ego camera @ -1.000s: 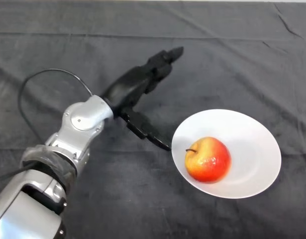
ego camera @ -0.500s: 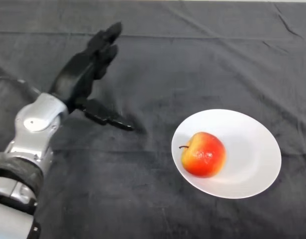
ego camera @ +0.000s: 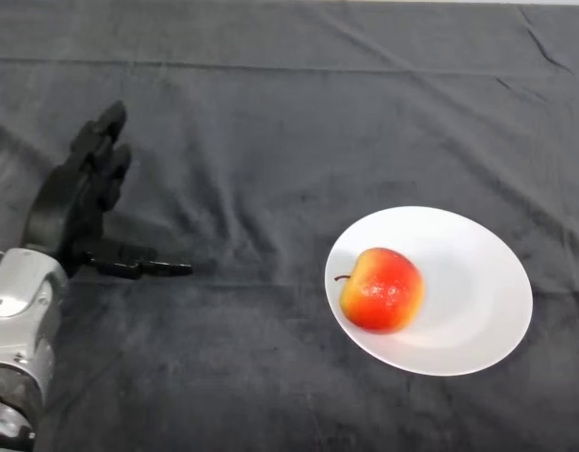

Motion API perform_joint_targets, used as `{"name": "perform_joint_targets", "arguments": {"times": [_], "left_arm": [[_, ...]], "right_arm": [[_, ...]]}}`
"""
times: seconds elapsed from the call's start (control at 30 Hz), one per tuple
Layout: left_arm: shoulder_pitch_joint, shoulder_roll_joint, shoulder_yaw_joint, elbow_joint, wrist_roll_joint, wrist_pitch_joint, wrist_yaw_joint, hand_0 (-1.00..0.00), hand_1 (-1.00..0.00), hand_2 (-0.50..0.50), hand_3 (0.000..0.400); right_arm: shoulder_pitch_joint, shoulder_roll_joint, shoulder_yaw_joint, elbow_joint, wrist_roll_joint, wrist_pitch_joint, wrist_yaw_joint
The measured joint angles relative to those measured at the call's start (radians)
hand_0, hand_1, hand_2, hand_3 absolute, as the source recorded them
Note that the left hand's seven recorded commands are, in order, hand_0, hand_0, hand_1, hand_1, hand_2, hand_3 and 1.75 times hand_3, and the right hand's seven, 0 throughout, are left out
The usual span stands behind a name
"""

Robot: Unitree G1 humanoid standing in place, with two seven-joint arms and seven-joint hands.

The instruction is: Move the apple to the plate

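A red and yellow apple point(ego camera: 382, 290) lies in the left part of a white plate point(ego camera: 477, 301) at the right of the table, its stem pointing left. My left hand point(ego camera: 71, 202) is far to the left of the plate, above the dark cloth. Its fingers are straight and spread, with the thumb point(ego camera: 143, 267) pointing right. It holds nothing.
A dark, wrinkled cloth point(ego camera: 270, 141) covers the whole table.
My left arm has drawn back from beside the plate to the far left, with the hand open throughout. The apple has rolled slightly to the left in the plate.
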Motion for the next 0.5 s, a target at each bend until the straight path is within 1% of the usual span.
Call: {"name": "perform_joint_targets", "arguments": {"times": [0.07, 0.1, 0.17, 0.23, 0.5], "left_arm": [[0.014, 0.016, 0.037, 0.004, -0.016, 0.017, 0.001, 0.00, 0.00, 0.00, 0.000], [0.018, 0.016, 0.059, 0.010, -0.026, 0.026, 0.003, 0.00, 0.00, 0.00, 0.000], [0.027, 0.019, 0.087, 0.015, -0.046, 0.042, 0.004, 0.00, 0.00, 0.00, 0.000], [0.034, 0.019, 0.118, 0.016, -0.069, 0.061, 0.005, 0.00, 0.00, 0.00, 0.000], [0.035, 0.022, 0.241, 0.016, -0.152, 0.124, 0.011, 0.00, 0.00, 0.00, 0.000]], "right_arm": [[-0.001, 0.002, 0.0008, -0.002, 0.0006, -0.001, 0.0000], [0.000, 0.002, -0.0017, -0.001, 0.0008, 0.000, 0.0000], [0.001, 0.002, 0.0005, 0.000, -0.0001, 0.000, 0.0000], [0.001, 0.001, 0.0007, 0.001, -0.0003, 0.001, 0.0000], [0.001, 0.001, 0.0004, 0.001, 0.0001, 0.001, 0.0000]]}}
